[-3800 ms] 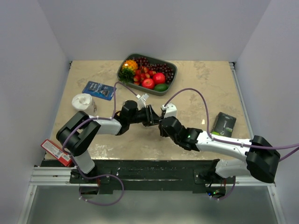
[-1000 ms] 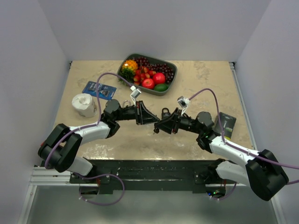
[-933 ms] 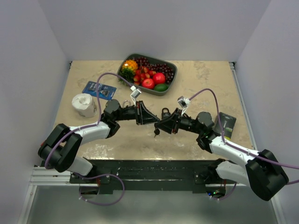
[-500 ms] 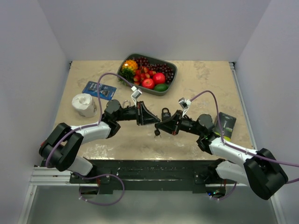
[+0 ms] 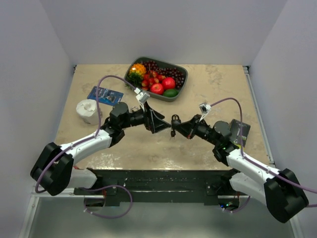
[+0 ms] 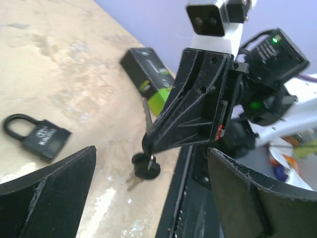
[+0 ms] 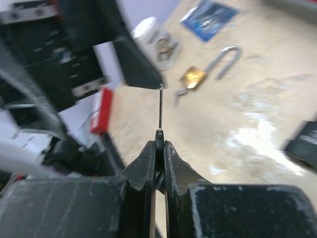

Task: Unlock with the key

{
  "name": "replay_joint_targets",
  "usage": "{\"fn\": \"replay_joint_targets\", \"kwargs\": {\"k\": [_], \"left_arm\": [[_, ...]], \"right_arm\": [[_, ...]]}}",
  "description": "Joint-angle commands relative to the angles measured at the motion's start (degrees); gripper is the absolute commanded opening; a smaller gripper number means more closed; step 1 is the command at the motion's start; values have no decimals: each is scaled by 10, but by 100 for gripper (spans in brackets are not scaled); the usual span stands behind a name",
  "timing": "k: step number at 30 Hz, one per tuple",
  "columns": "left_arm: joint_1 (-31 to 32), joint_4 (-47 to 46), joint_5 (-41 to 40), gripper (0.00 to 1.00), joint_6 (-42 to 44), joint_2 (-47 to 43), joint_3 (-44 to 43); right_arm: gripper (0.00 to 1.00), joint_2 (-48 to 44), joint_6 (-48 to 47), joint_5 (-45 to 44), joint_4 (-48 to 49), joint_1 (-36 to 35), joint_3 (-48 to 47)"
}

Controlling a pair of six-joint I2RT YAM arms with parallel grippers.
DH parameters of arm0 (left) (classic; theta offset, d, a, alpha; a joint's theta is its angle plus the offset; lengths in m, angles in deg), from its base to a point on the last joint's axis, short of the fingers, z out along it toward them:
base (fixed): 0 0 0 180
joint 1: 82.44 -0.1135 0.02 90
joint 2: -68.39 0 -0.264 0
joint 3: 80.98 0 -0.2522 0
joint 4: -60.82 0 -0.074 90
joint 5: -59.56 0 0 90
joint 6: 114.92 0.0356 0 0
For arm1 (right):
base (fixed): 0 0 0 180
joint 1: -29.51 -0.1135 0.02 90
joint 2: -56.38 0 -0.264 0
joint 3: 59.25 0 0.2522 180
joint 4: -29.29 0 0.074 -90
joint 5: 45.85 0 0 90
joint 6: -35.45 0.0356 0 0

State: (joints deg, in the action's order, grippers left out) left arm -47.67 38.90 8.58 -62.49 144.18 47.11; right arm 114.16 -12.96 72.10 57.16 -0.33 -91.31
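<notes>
My right gripper (image 5: pixel 177 128) is shut on the head of a key (image 5: pixel 173 130). In the right wrist view the gripper (image 7: pixel 159 143) pinches the key, whose thin blade (image 7: pixel 161 106) sticks straight out past the tips. Spare keys (image 6: pixel 146 166) dangle below it on a ring. My left gripper (image 5: pixel 161 123) faces it with its jaws wide open and nothing between its fingers (image 6: pixel 54 193). A black padlock (image 5: pixel 175 119) lies flat on the table, shackle closed (image 6: pixel 37 136). A brass padlock (image 7: pixel 193 77) with a silver shackle lies farther left.
A tray (image 5: pixel 184 74) of fruit stands at the back centre. A black-and-green box (image 5: pixel 237 131) lies at the right, a white roll (image 5: pixel 88 110) and a blue packet (image 5: pixel 105 94) at the left. A red box (image 7: pixel 101 111) sits near the left front edge.
The right gripper has closed on the key and drawn back to the right with it. The left gripper, shut before, has opened wide and let go.
</notes>
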Motion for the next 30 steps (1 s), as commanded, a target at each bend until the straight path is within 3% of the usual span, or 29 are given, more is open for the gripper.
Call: {"fn": "replay_joint_targets", "kwargs": {"k": [1,4,11,14,18,30], "left_arm": [[28,138,-179,99,120,-30,-44],[83,260,-303,99,131,0,-97],[110,331,-385,98,47,92,-162],[137,409,-466,98,43,144,-219],[143,451,-466,98,35,236,-277],[144,522,-456,99,27,376,-407]], "right_arm": [[0,-39,-62,-74,-123,48,-32],[0,-68,-106,-122,-237,63,-77],[0,-131,-193,-254,-368,87,-135],[0,-149,-206,-278,-385,92,-146],[0,-161,-199,-279,-386,91,-150],[0,-198,-215,-258,-385,91,-141]]}}
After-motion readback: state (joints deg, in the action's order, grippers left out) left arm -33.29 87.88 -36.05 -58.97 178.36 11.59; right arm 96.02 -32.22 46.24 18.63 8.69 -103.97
